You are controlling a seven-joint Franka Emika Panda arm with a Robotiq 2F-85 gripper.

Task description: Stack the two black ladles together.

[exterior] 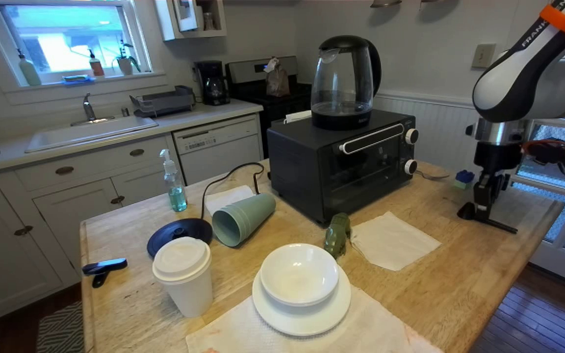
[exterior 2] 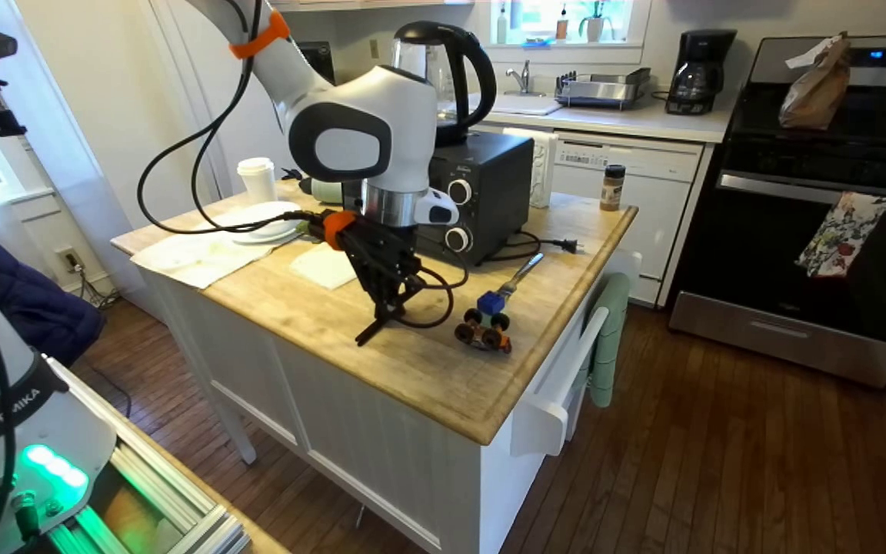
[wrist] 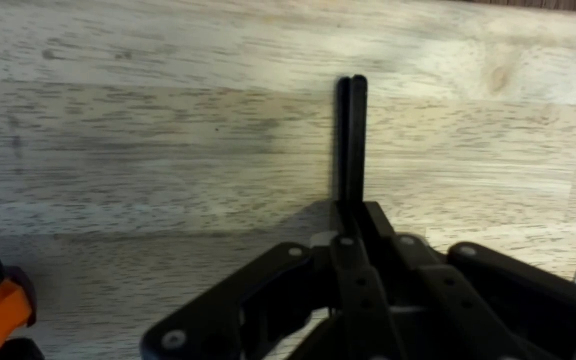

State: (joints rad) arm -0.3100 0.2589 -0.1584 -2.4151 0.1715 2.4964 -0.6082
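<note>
Two black ladles [wrist: 353,138] lie together on the counter [wrist: 168,155] near the toy car [exterior 2: 483,332], almost aligned, with the fingers [wrist: 379,221] apparently pinching the one farther from the toy car. To stack them well, that one likely needs a slight, level shift toward the toy car, then a gentle release once it covers its mate.

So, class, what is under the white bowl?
A white plate, lying at least partly on a pale sheet, shows beneath the white bowl. The bowl covers the plate's middle, so that part cannot be seen.
</note>
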